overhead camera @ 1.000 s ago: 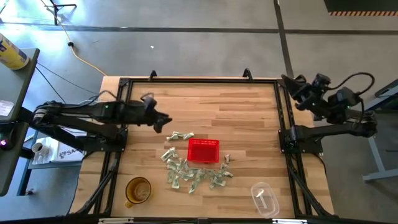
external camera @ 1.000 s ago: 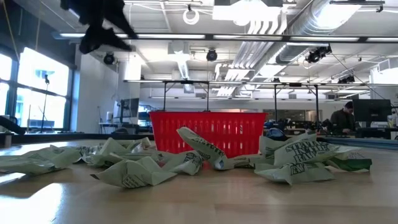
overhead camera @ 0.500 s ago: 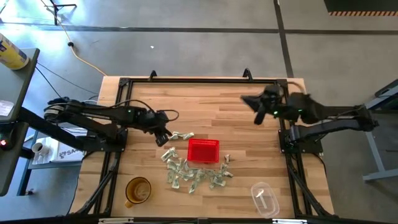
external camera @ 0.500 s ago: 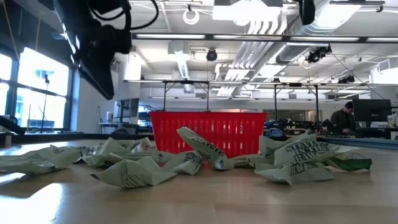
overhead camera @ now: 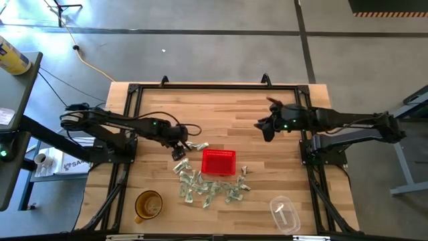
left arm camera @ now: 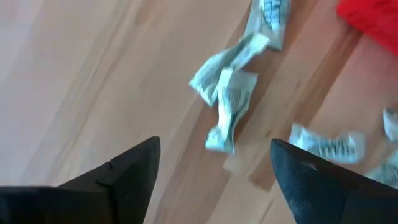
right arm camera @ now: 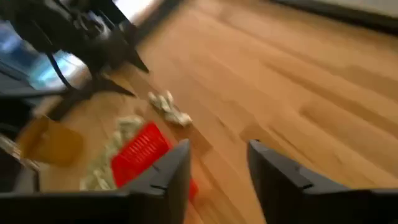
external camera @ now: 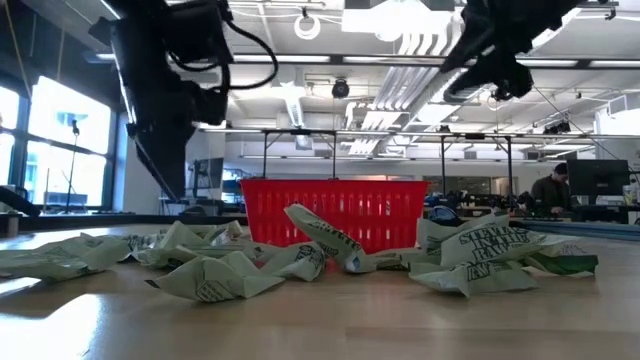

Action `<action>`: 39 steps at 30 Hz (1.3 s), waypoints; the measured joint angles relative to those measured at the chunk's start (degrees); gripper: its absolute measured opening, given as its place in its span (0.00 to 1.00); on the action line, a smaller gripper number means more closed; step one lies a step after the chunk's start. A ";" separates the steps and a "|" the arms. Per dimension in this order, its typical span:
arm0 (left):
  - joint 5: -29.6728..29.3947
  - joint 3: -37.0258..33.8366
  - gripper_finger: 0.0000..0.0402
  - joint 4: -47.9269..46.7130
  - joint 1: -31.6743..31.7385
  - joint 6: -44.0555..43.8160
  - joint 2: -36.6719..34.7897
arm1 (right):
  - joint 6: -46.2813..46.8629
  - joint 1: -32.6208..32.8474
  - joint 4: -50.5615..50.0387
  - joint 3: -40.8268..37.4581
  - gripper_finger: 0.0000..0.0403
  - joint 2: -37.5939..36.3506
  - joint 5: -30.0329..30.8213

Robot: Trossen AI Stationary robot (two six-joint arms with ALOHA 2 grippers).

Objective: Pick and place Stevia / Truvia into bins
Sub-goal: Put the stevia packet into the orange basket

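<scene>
Barely begun; pale green-and-white paper sweetener packets strewn around the small red slotted plastic basket, none visibly inside; left gripper spread wide, empty, just beside the basket over outlying packets; right gripper parted, empty, well apart.

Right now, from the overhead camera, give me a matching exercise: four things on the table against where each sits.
Things:
1. red basket
2. amber cup
3. clear cup
4. left pincer

Places:
A. near corner on the right arm's side
B. over the packets just left of the basket
C. near edge on the left arm's side
D. middle of the table, packets beside it

Pairs: 1-D, 2-C, 3-A, 4-B
</scene>
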 joint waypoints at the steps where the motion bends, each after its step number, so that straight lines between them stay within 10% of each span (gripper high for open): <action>1: 0.79 0.00 0.82 0.79 0.66 -0.03 0.87 | 0.00 -0.26 -1.16 0.00 0.46 0.25 0.24; 17: 4.86 0.24 0.60 5.58 3.60 4.72 12.21 | -2.52 -2.64 -5.06 0.00 0.61 1.02 1.65; 27: 8.48 4.87 0.06 -1.59 3.53 8.24 12.28 | -3.46 -2.62 -4.95 0.00 0.61 0.73 1.63; 39: 16.64 23.94 0.05 -5.48 2.46 24.55 12.25 | -4.31 -2.60 -4.38 0.00 0.60 -3.78 -2.83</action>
